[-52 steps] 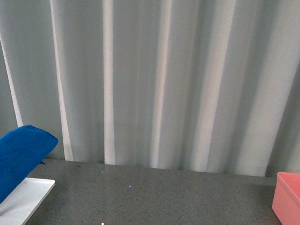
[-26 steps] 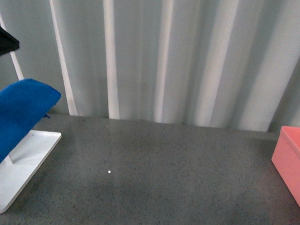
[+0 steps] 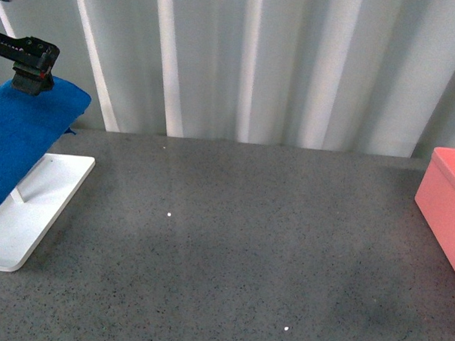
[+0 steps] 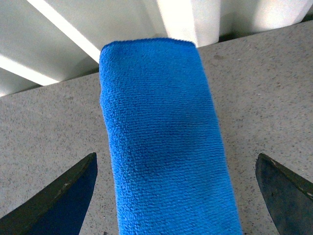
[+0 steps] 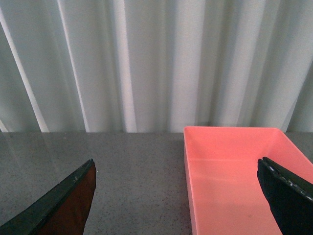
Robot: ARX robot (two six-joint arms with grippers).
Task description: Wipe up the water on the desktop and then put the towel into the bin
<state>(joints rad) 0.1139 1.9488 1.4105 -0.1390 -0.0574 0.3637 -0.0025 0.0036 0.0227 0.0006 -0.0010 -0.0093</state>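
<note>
The blue towel hangs draped over a white stand at the far left of the speckled grey desktop. My left gripper is right above the towel's top fold. In the left wrist view it stands open, and the towel runs between its dark fingers without touching them. The salmon-pink bin sits at the right edge. My right gripper is open over the desktop and the bin's near wall, and the bin looks empty. Two tiny bright specks lie on the desktop.
The stand's flat white base lies on the desktop at the left. A pale pleated curtain closes off the back. The right arm does not show in the front view.
The front view has dropped and shows more desktop. My left gripper came in from the upper left and now sits over the towel's top. Towel and bin have stayed in place.
</note>
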